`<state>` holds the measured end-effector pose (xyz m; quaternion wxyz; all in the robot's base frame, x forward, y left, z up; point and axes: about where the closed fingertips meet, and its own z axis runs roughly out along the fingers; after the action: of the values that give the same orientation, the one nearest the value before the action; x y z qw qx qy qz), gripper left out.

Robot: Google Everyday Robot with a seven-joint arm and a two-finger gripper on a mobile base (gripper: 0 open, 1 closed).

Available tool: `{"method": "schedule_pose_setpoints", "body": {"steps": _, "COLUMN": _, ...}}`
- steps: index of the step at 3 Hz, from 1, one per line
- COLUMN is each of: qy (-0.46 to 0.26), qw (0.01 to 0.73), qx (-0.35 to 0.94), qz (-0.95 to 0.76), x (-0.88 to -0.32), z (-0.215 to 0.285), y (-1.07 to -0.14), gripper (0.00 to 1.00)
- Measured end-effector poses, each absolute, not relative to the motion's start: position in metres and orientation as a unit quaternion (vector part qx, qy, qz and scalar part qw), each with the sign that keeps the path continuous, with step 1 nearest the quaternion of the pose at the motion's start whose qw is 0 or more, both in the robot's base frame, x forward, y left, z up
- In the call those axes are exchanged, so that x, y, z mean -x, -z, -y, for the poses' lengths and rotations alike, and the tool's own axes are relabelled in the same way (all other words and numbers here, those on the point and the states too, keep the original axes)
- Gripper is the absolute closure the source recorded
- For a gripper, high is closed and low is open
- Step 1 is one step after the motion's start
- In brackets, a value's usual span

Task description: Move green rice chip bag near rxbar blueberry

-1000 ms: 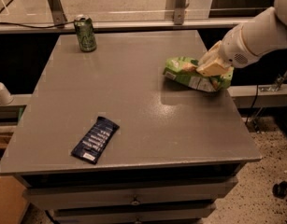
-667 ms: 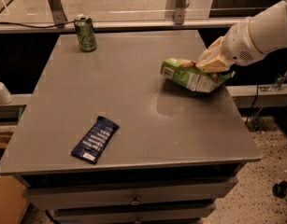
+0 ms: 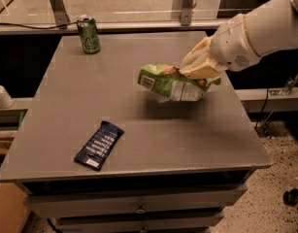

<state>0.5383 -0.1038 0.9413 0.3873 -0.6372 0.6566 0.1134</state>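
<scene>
above the table's (image 3: 197,140) right half, the gripper (image 3: 197,74) is clamped on the green rice chip bag's (image 3: 163,81) upper edge. the bag hangs lifted at the gripper's 8 o'clock. the rxbar blueberry (image 3: 99,144) lies flat, well apart, at the bag's 7 o'clock.

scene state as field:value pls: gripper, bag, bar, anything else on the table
gripper: over the table's right half in the picture, fingers shut on the bag's right end
bag: green, crumpled, held off the table, shadow beneath it
bar: dark blue, lying flat near the front-left corner, well apart from the bag
can: green, upright, back-left corner
table: grey top, drawers below
task status: bag in grasp, not yet near the bar
</scene>
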Motion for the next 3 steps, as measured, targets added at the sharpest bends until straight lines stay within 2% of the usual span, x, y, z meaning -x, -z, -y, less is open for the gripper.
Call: {"method": "schedule_pose_setpoints", "body": {"steps": 3, "qy": -0.165, "qw": 0.354, "qx": 0.725, "qz": -0.568, "x": -0.464, "z": 0.010, "y": -0.917, "gripper": 1.00}}
